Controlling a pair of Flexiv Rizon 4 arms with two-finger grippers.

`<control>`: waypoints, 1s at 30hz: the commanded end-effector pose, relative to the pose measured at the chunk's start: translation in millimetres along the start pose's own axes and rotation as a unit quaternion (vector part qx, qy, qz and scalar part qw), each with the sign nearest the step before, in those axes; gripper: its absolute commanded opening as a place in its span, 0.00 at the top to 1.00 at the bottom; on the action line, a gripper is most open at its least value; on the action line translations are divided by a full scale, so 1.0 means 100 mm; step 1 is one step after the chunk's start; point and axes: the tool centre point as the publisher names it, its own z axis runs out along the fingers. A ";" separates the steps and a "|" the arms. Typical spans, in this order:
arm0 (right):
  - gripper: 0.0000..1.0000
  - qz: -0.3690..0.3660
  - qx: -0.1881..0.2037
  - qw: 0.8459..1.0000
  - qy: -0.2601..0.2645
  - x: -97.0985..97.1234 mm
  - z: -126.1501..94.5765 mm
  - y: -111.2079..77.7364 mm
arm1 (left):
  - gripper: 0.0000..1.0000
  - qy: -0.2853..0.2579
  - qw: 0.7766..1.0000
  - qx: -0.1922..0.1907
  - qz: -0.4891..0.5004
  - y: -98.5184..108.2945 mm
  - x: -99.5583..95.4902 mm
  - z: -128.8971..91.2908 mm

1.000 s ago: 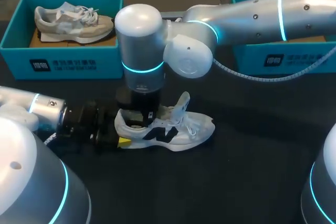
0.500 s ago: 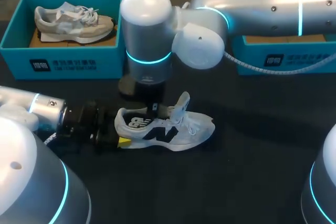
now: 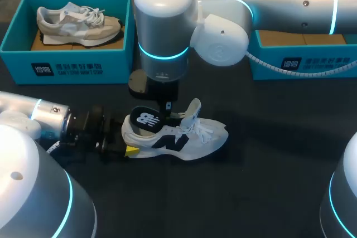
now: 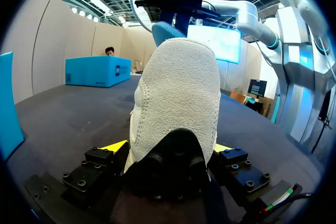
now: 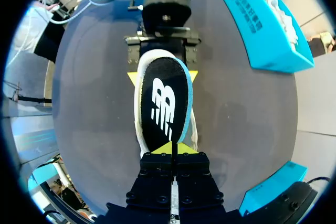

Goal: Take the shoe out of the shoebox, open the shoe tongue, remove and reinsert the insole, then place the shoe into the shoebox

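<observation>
At the table's [image 3: 268, 193] far left corner stands a blue box [image 3: 67, 68]. It has dark writing on its front wall and a tan shoe [image 3: 78, 25] sitting upright on its sole inside.

The left arm comes in along the near left edge. The left gripper [image 3: 125, 150] is clamped on the heel of the white shoe [image 3: 184, 137]. In the left wrist view its yellow fingertips [image 4: 116, 147] press the heel from both sides.

The white shoe sits upright on its sole near the middle of the table. Its long axis runs roughly along the near edge, with the heel toward the left edge and the toe toward the right. It has a dark letter mark on its side. Its tongue [image 3: 193, 108] stands pulled up and away from the opening.

The insole [image 3: 146, 122] is black with a blue rim and a large white logo. It sticks up out of the shoe's opening, tilted, with its broad end over the heel.

The right arm reaches past the middle from the far right, and the right gripper [image 5: 172, 149] hangs over the shoe. Its yellow tips are pinched together on the narrow end of the insole.

At the far right edge stands a second blue box [image 3: 301, 65], also with dark writing on its front.
</observation>
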 end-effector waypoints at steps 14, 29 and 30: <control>1.00 -0.073 -0.025 0.996 0.043 0.02 -0.12 0.31 | 1.00 -0.001 1.000 -0.001 -0.001 0.03 -0.02 0.01; 0.87 -0.082 -0.031 0.994 0.066 0.11 -0.06 0.48 | 1.00 -0.001 1.000 -0.001 -0.001 0.03 -0.02 0.01; 0.71 -0.081 -0.032 0.994 0.068 0.11 -0.07 0.48 | 1.00 -0.001 1.000 -0.001 -0.001 0.03 -0.02 0.01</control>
